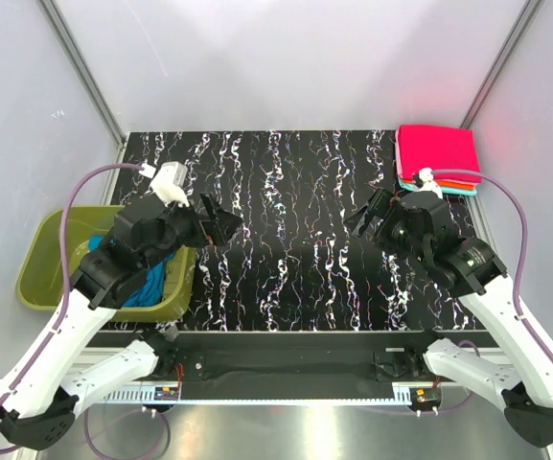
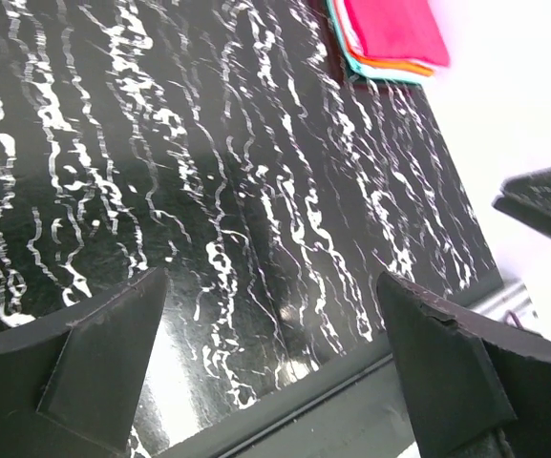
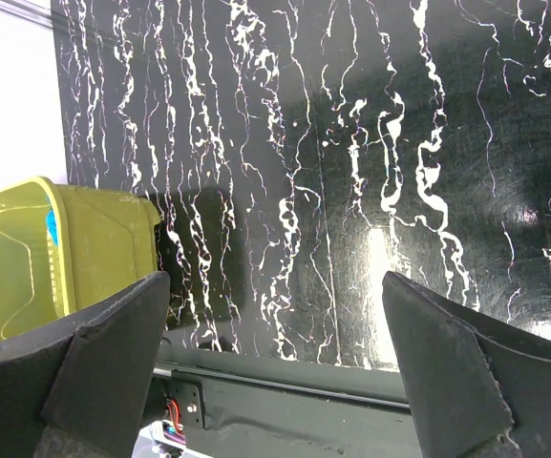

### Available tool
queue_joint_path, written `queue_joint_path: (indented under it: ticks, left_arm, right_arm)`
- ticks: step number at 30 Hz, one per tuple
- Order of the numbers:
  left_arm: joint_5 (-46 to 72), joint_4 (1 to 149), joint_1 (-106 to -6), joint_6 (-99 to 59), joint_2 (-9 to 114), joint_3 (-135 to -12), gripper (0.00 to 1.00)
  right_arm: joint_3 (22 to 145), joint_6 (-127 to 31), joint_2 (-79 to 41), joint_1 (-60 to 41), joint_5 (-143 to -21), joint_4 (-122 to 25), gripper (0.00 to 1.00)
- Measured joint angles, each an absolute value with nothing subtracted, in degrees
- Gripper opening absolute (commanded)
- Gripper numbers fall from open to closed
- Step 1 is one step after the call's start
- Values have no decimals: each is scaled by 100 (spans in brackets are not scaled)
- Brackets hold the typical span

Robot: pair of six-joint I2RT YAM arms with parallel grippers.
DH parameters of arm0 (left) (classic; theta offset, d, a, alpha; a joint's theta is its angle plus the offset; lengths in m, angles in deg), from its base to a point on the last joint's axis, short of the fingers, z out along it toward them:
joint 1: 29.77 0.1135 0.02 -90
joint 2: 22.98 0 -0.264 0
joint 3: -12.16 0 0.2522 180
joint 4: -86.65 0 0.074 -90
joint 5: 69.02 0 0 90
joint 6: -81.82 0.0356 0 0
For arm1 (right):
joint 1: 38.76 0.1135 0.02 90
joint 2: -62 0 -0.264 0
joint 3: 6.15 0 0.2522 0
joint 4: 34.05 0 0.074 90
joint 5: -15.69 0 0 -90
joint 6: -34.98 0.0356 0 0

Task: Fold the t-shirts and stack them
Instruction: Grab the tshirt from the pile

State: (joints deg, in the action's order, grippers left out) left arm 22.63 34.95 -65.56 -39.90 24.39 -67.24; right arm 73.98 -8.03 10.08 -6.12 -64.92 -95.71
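A folded stack of t-shirts [image 1: 437,158] lies at the mat's back right corner, magenta-pink on top with orange and pale teal edges beneath; the left wrist view shows that stack [image 2: 390,33] at its top. A bright blue t-shirt [image 1: 147,283] lies crumpled in the olive-green basket [image 1: 41,273], partly hidden under the left arm. My left gripper [image 1: 220,222] hovers open over the mat's left side, beside the basket, with nothing in it [image 2: 270,286]. My right gripper [image 1: 365,213] hangs open and empty over the mat's right side, in front of the stack [image 3: 275,281].
The black, white-veined mat [image 1: 286,240] covers the table between both grippers. The basket [image 3: 55,253] stands off the mat's left edge, a scrap of blue cloth [image 3: 52,226] showing inside. White walls close in the sides and back. A cable loops over the stack's front.
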Motion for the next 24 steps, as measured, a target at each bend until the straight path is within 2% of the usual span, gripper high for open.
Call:
queue_joint_path:
  ticks: [7, 10, 12, 13, 15, 19, 24]
  left_arm:
    - [3476, 2818, -6383, -3953, 2796, -7542, 98]
    - [3986, 2379, -5603, -3973, 3285, -8353, 86]
    - [4075, 2182, -5048, -4036, 3587, -8705, 72]
    - [4077, 2127, -4451, -4084, 3690, -8744, 68]
    - [4021, 1959, -3618, -4231, 3812, -8626, 67]
    - [3828, 1778, -2307, -4762, 3746, -7590, 68]
    - [3732, 1502, -1728, -5610, 3923, -6410, 56]
  right_arm:
    - [7396, -856, 1091, -612, -6494, -9568, 100]
    - [7365, -871, 1213, -612, -6490, -9560, 100]
    - [7308, -876, 1305, -612, -6488, -9547, 100]
    - [7278, -882, 1344, -612, -6488, -9538, 100]
    - [7210, -900, 1417, -612, -6488, -9523, 100]
    - [7114, -919, 1454, -612, -6523, -9520, 100]
    - [7101, -924, 1465, -612, -6678, -9518, 100]
